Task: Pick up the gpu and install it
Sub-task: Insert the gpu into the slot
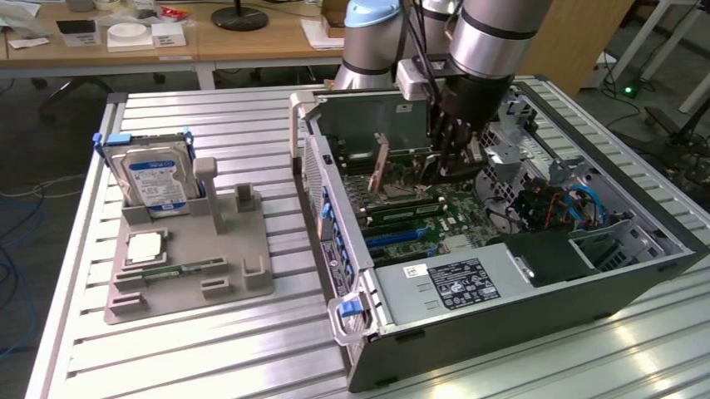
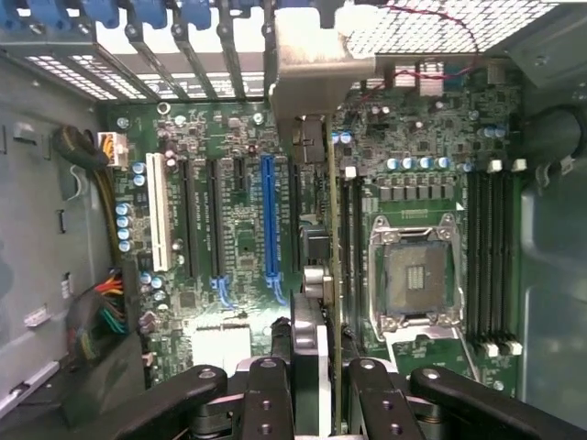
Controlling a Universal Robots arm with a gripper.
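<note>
gripper (image 1: 450,170) down inside open pc case (image 1: 521,299), fingers (image 2: 269,394) clamped on gpu (image 2: 328,229), 1 each side of card. gpu stands on edge right under gripper, long axis parallel to slots, pointing at case rear wall on exterior view's left. bracket (image 2: 316,78) at that end, bare silver stamped metal. board thin, green, dark chips. hangs over motherboard (image 2: 229,247), between blue slot (image 2: 268,220) and cpu socket (image 2: 415,275), just beside slot. seated or not? can't tell tbh
</note>
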